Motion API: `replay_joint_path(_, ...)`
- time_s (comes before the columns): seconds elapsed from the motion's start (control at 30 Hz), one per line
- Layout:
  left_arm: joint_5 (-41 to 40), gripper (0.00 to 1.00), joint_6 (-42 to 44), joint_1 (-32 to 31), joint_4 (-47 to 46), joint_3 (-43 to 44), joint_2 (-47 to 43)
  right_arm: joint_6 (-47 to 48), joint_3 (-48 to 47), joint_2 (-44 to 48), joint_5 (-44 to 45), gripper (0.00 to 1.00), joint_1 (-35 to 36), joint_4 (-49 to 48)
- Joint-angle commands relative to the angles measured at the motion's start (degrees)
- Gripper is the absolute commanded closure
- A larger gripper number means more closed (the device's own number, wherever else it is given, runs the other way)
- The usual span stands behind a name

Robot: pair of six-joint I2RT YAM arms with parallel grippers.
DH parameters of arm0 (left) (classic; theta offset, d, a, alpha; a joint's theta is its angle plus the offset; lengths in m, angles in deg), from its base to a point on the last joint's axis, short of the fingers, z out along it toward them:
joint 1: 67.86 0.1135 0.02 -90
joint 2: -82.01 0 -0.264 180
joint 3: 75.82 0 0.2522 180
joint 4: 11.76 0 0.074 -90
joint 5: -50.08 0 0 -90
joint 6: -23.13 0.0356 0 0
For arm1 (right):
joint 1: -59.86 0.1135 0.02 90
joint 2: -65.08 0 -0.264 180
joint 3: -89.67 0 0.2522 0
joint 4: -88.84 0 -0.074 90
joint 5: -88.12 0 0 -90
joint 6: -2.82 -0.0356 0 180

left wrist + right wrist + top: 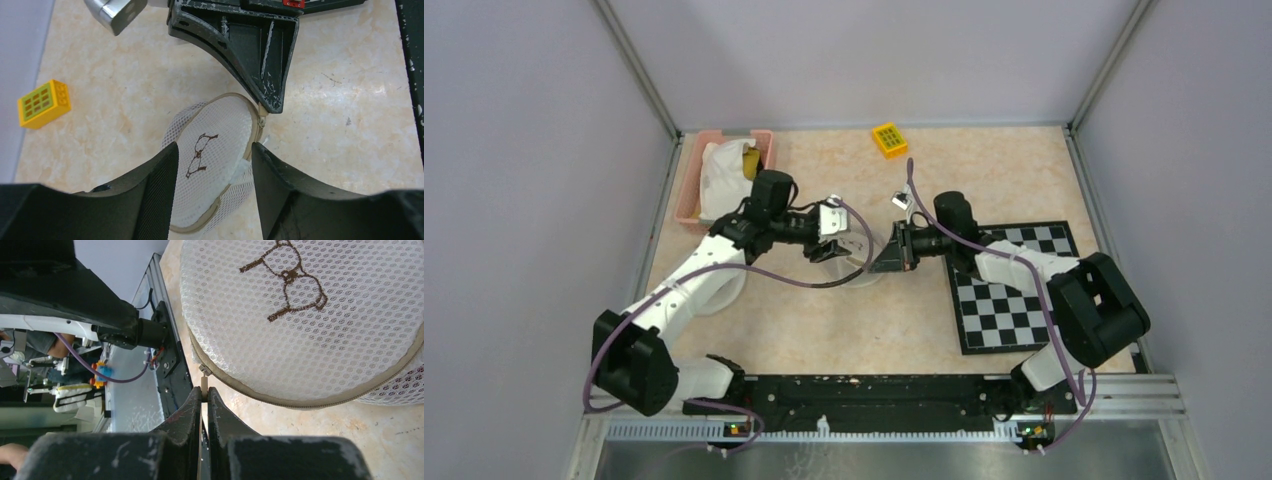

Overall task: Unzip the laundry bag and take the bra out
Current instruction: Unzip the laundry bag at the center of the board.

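The right gripper (204,394) is pinching the zipper pull (203,372) at its fingertips, fully closed on it. Just beyond, the laundry bag (310,315) is lying apparently mostly zipped. The left gripper (214,152) is hovering above the bag, jaws parted and holding nothing. With the bra not showing, unzipping and removal are both waiting.

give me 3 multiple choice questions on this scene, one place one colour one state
1. The stitching on the laundry bag is: A red, B blue, C brown.
2. The yellow block lies: A on the bag, B on the table, far side, C inside the bag.
3. The right gripper is: A shut on the zipper pull, B open above the bag, C open beside the block.
Answers: C, the glasses motif is brown; B, it sits alone at the far side; A, its jaws pinch the tab.
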Motion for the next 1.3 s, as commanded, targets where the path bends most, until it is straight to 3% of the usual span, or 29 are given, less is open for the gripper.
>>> replay_joint_path(0.0, 0.87, 0.42, -5.16, -0.82, -5.19, 0.67, 3.36, 0.39, -2.25, 0.26, 0.24, 1.00, 0.72, -2.38)
replay_joint_path(0.53, 4.16, 0.50, -1.35, -2.75, -1.95, -2.42, 4.23, 1.25, -2.52, 1.41, 1.72, 1.00, 0.76, -1.54)
replay_joint_path(0.8, -0.91, 0.67, 1.26, -2.79, -2.38, -4.38, 3.58, 1.87, -3.26, 1.11, 1.70, 1.00, 0.70, -0.22)
replay_joint_path(1.0, -4.47, 0.72, 2.68, -2.51, -2.44, -6.00, 2.77, 2.75, -2.67, 1.58, 1.88, 1.00, 0.61, 0.43)
replay_joint_path(1.27, -7.99, 0.99, 1.40, -1.75, -4.47, -7.14, 1.75, 2.91, -1.58, 2.66, 1.93, 1.00, -1.15, 1.44)
